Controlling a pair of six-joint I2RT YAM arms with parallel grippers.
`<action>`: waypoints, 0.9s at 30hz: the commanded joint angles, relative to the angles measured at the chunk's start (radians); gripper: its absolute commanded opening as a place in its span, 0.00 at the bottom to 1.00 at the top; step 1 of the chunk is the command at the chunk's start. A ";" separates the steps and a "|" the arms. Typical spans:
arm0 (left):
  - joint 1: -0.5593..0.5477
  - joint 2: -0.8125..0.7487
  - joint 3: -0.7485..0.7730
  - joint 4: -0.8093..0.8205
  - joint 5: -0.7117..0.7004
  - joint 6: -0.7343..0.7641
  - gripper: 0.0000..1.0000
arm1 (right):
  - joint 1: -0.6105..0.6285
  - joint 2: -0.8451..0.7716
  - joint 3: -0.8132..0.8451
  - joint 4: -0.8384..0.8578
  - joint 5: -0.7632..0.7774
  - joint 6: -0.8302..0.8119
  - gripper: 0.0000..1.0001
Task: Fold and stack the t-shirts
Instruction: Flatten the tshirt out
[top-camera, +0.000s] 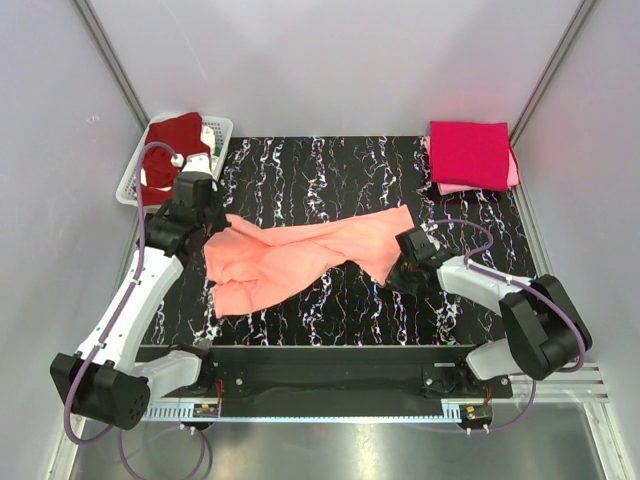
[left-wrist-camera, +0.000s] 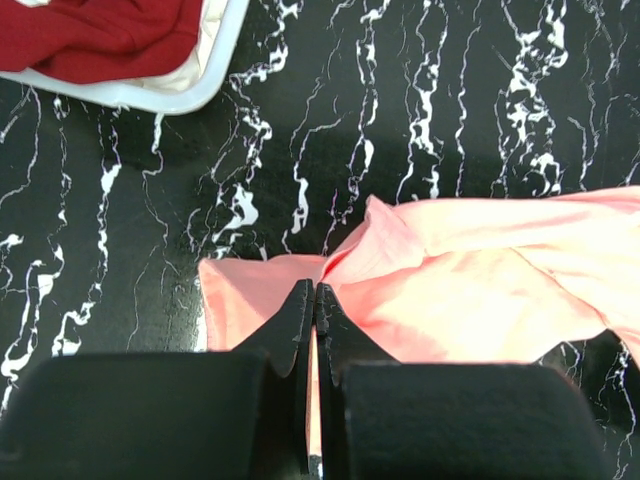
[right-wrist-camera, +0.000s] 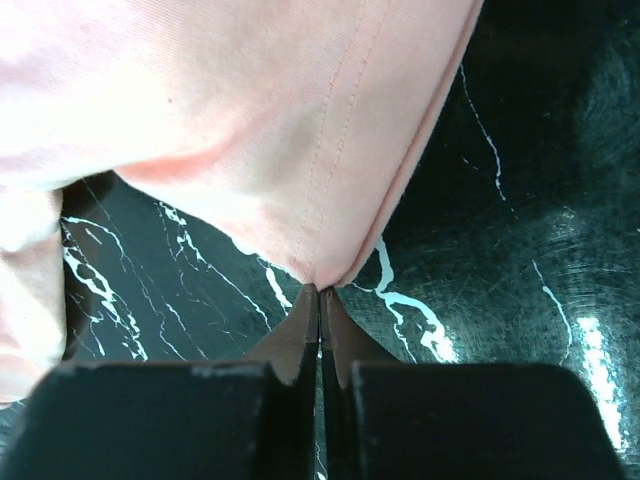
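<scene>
Salmon-peach tee (top-camera: 300, 262) sprawls across the middle of the black marble table (top-camera: 330, 170). The left gripper (left-wrist-camera: 315, 292) is clamped on its left edge and the right gripper (right-wrist-camera: 320, 292) on its right corner. Farther back there's a folded crimson tee (top-camera: 470, 152) on the right and a maroon tee (top-camera: 170, 135) in the white basket (top-camera: 222, 128) on the left.

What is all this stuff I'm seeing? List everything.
Salmon-peach cotton t-shirt: one, salmon-peach, rumpled across mid-table.
Crimson-magenta folded t-shirt: one, crimson, far right corner.
Light pink folded t-shirt: one, pink, beneath the crimson one.
Dark maroon-red t-shirt: one, maroon, in the basket.
White plastic basket: one, white, far left corner.
Black white-veined table: one, black.
Left arm: one, white-black, jaws shut on salmon shirt's left end.
Right arm: one, white-black, jaws shut on its right corner.
</scene>
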 joint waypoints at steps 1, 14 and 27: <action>0.004 -0.013 -0.008 0.057 0.020 -0.010 0.00 | 0.011 -0.033 0.007 0.036 0.027 -0.012 0.00; 0.004 -0.142 0.401 -0.228 0.109 -0.018 0.00 | 0.011 -0.558 0.473 -0.375 0.184 -0.161 0.00; -0.007 -0.302 0.842 -0.317 0.315 0.141 0.00 | 0.011 -0.914 0.900 -0.453 0.290 -0.394 0.00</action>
